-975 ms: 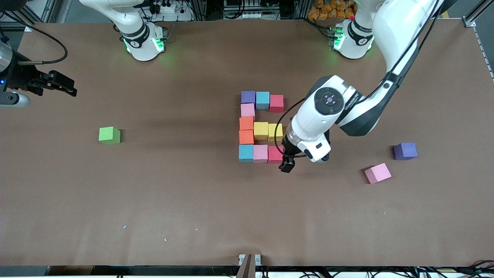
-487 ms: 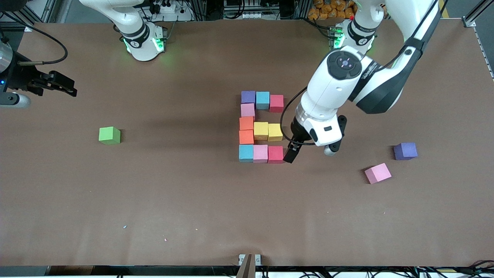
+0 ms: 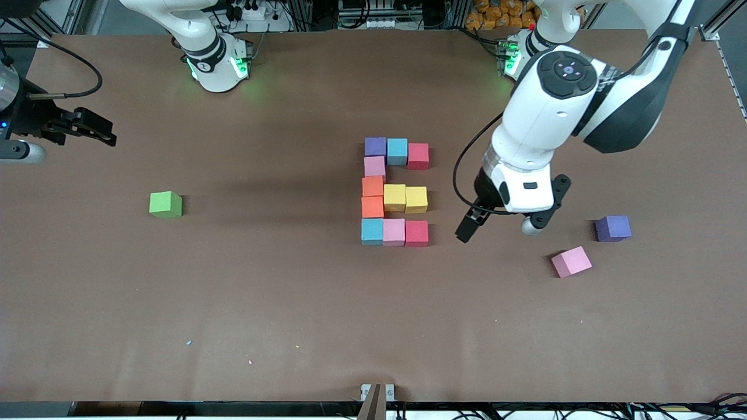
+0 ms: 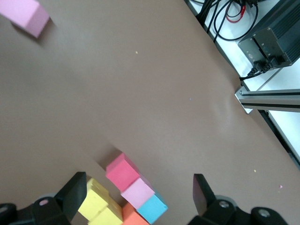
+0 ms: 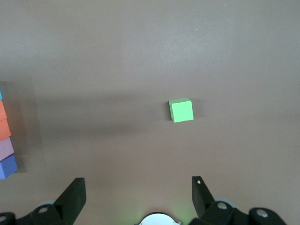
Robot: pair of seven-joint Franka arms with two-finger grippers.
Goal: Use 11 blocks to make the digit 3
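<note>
no text, label, brand, number or sign can be read in any of the views; the small markings on the arms' bases are too tiny to make out.
</note>
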